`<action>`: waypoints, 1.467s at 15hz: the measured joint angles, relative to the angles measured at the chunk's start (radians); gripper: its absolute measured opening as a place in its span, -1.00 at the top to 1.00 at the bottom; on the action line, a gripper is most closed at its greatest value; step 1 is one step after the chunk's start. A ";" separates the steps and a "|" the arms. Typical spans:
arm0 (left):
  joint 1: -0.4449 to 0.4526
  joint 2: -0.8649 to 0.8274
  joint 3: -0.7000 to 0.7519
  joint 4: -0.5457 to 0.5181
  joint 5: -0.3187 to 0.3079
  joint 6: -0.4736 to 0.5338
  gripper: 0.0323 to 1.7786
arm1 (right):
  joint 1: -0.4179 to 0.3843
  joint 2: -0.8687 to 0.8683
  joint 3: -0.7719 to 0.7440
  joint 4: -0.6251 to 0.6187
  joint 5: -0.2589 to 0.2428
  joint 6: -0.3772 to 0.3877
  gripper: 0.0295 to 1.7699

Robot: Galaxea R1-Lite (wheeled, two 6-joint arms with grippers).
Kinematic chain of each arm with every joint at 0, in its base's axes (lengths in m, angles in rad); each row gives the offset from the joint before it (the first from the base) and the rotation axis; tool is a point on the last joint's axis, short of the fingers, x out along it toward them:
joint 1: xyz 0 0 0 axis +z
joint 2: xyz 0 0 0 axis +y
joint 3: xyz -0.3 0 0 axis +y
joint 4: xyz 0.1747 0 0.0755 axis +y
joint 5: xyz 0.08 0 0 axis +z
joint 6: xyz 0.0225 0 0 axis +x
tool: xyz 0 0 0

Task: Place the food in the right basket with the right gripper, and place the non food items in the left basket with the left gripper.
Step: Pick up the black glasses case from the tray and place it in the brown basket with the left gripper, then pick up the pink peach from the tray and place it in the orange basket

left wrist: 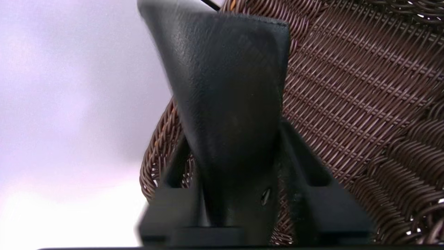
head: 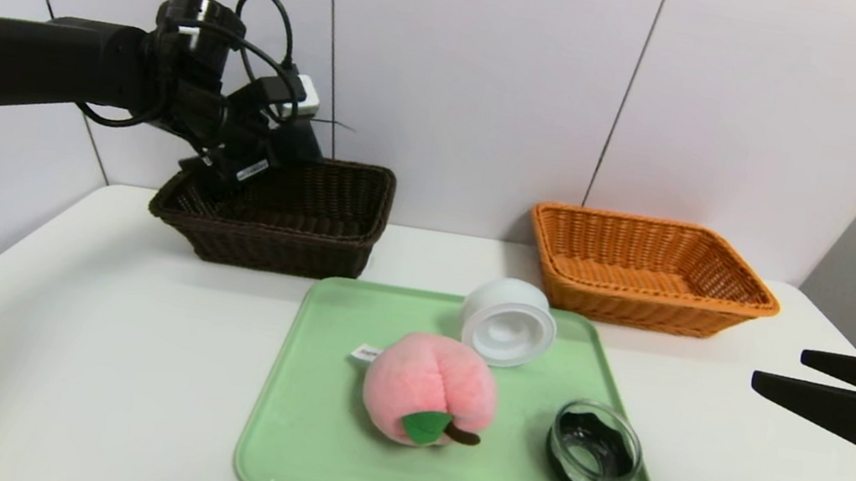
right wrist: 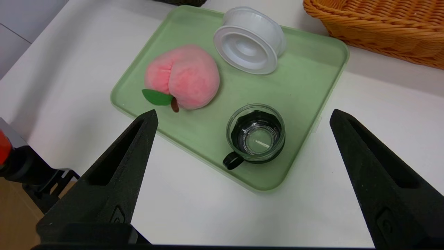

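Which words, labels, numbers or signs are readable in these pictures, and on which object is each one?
No text can be read.
The small white tag on the plush peach: print too small to read.
The sticker on the left gripper: too blurred to read.

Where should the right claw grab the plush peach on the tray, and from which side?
Probably across the plush peach's round pink body, coming from above. It lies on the green tray with leaf and stem toward the tray's near edge; the white container sits close behind, the glass cup to its right. The right claw is open wide.
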 joint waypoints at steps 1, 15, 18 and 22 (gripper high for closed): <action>-0.001 0.001 0.000 0.000 0.001 -0.002 0.01 | 0.000 0.000 -0.001 0.001 0.000 0.000 -0.93; -0.016 -0.193 0.010 0.040 0.059 -0.670 -0.76 | -0.001 -0.015 0.017 0.000 -0.001 0.006 -0.93; -0.018 -0.275 0.058 0.142 0.085 -0.884 -0.81 | -0.001 -0.013 0.033 0.000 -0.001 0.006 -0.93; -0.040 -0.400 0.225 0.175 0.091 -1.033 -0.85 | -0.011 -0.010 0.036 0.000 -0.007 0.006 -0.93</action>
